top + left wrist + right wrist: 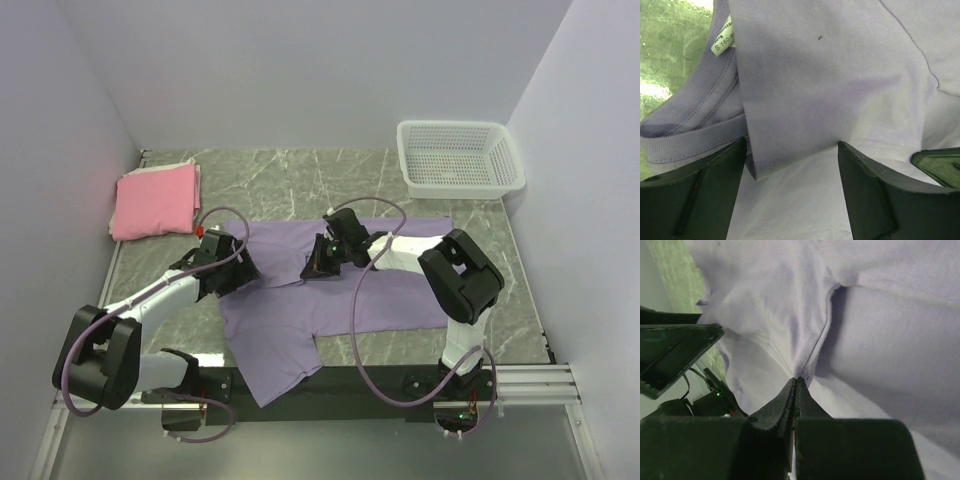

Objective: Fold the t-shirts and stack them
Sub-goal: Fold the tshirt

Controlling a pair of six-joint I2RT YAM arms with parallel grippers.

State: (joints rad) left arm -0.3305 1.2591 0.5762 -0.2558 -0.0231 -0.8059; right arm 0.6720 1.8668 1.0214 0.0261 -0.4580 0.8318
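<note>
Purple tee [330,300] lay spread on table [495,250], limp and light; pink tee [152,200] folded far-left. Right gripper [796,382] clamped on its purple seam. Left gripper [790,150] gaped astride the collar-side fold, probably the best hold.

White mesh basket [462,186] on marble table [290,185]

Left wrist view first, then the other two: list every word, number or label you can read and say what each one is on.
"S 160/8": on the white size tag sewn into the lavender t-shirt; a fold of cloth hides the rest of the line.
Finer print at the top of the same tag: too small and blurred to read.
Top and right wrist views: no text that can be read.
</note>
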